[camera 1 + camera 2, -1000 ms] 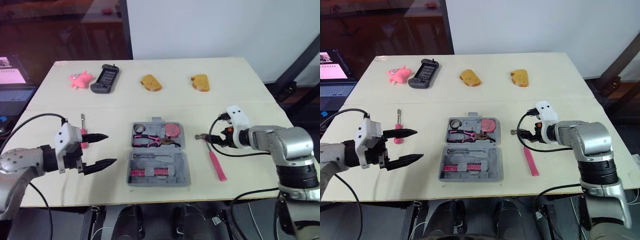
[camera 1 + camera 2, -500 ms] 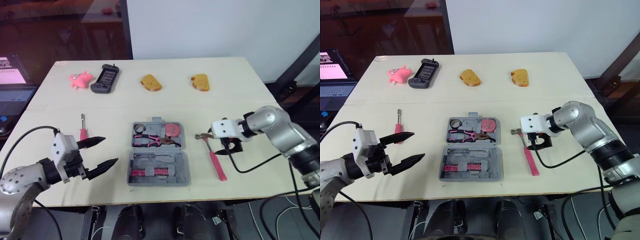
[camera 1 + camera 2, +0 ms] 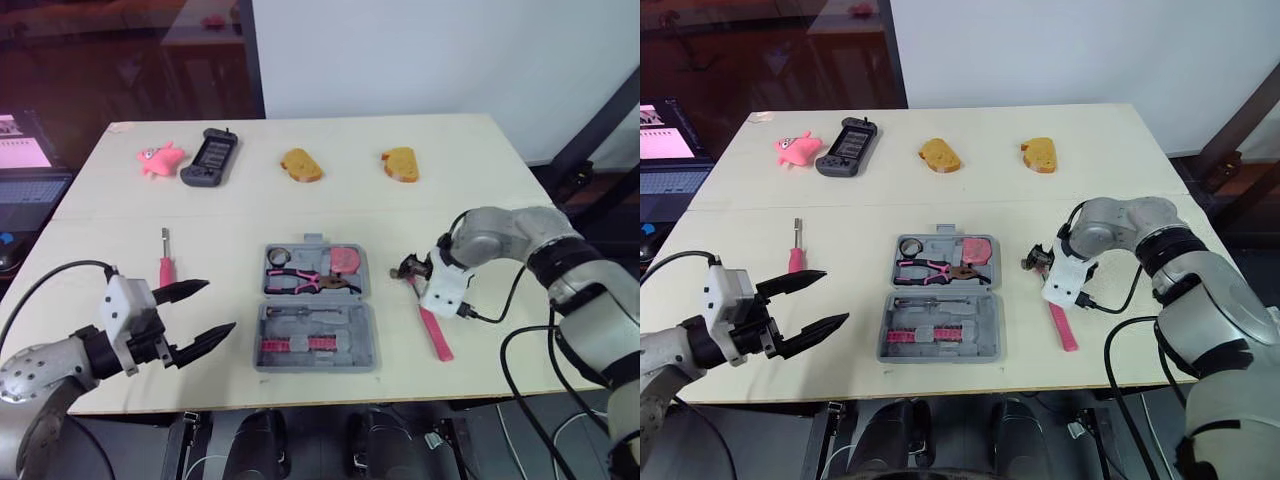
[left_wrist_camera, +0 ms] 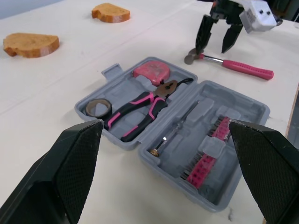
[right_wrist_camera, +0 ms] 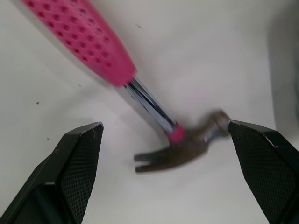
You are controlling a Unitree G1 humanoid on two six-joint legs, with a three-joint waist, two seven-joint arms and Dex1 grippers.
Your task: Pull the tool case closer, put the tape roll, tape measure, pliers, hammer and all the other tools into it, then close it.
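Hovering my right pincer [image 4: 213, 50], 2 fingers spread either side of the hammer [image 3: 434, 328] head, right of center on the tabletop [image 3: 450, 180]. Open tool case [image 3: 366, 352] sits center frame, hammer just beside it. My left pincer [image 3: 216, 306] spread too, lower left, near the screwdriver [image 3: 166, 268].

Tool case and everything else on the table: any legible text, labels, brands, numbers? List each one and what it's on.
No text is legible in any view.
On the tape measure in the tool case: pink face, no readable print.
On the black handheld device: screen and keys too small to read.
On the laptop screen left of the table: too blurred to read.
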